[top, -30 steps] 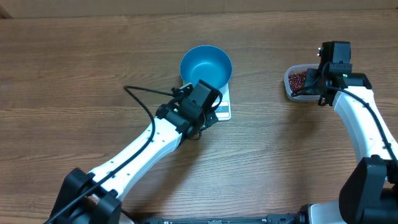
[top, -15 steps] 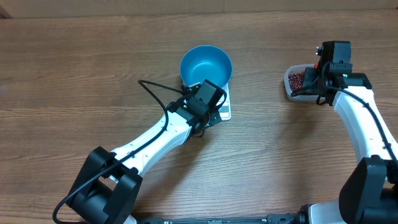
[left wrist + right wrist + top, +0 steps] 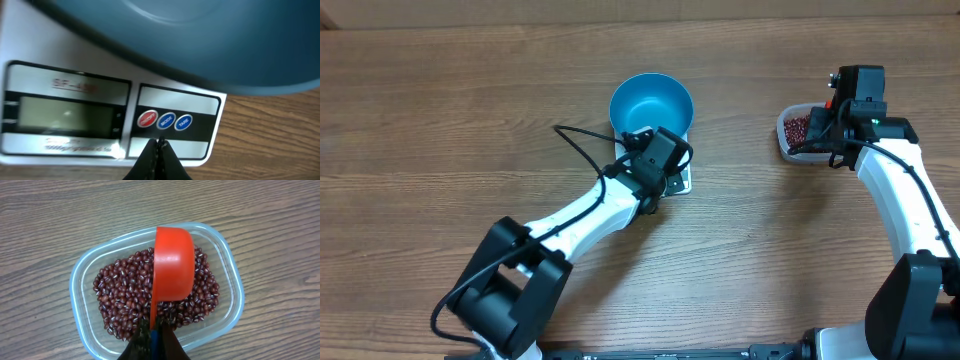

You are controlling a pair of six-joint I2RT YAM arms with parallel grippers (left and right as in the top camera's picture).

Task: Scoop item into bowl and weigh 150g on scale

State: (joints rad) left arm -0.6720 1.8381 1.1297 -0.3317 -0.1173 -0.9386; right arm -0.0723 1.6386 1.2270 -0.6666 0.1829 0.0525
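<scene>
At the front edge of the scale [image 3: 75,82], my left end effector [image 3: 159,145] is shut; my right end effector [image 3: 152,332] grips a red scoop [image 3: 172,265].
Nearest me, the left tips are pinched together, empty, just below the three round buttons [image 3: 166,121]; the blue bowl [image 3: 651,105] sits on the scale behind them. Farther right, the scoop hangs over the beans [image 3: 120,295] in their clear tub [image 3: 80,280] on the desk [image 3: 470,120].

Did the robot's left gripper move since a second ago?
Yes. The left gripper slid a little to the right, closer to the round bright blue bowl, above the flat white rectangular scale, which stayed put.
</scene>
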